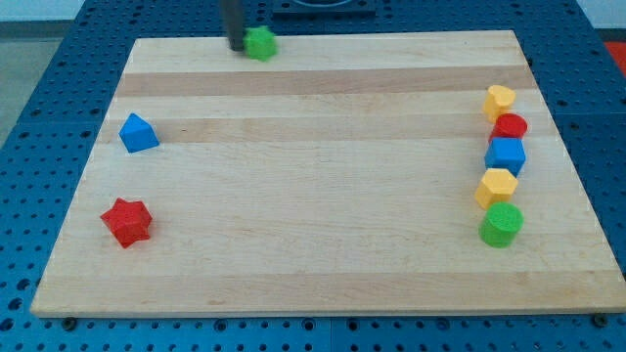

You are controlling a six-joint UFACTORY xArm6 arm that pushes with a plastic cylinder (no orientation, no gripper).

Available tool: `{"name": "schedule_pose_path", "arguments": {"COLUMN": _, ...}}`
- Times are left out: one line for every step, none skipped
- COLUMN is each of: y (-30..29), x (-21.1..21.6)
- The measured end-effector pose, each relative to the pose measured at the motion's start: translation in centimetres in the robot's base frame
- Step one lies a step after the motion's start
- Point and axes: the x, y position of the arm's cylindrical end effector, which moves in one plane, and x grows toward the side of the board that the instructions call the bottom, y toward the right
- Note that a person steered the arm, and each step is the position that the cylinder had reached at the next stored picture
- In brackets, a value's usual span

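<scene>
My tip [237, 47] rests at the top edge of the wooden board [323, 254], touching or nearly touching the left side of a green star-like block [260, 43]. A blue triangular block [137, 133] lies at the view's left. Below it sits a red star block [127, 222]. Down the view's right side runs a column of blocks: a yellow block [500, 101], a red round block [509, 126], a blue block [506, 154], a yellow hexagonal block [497, 186] and a green round block [502, 224].
The board lies on a blue perforated table [39, 88]. The green star-like block sits right at the board's top rim.
</scene>
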Motion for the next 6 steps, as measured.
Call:
{"name": "schedule_pose_path", "arguments": {"y": 5.8, "x": 4.9}}
{"name": "schedule_pose_path", "arguments": {"y": 1.3, "x": 5.2}}
{"name": "schedule_pose_path", "arguments": {"y": 0.3, "x": 3.0}}
{"name": "schedule_pose_path", "arguments": {"y": 7.5, "x": 1.7}}
{"name": "schedule_pose_path", "arguments": {"y": 6.8, "x": 1.6}}
{"name": "schedule_pose_path", "arguments": {"y": 6.0, "x": -0.2}}
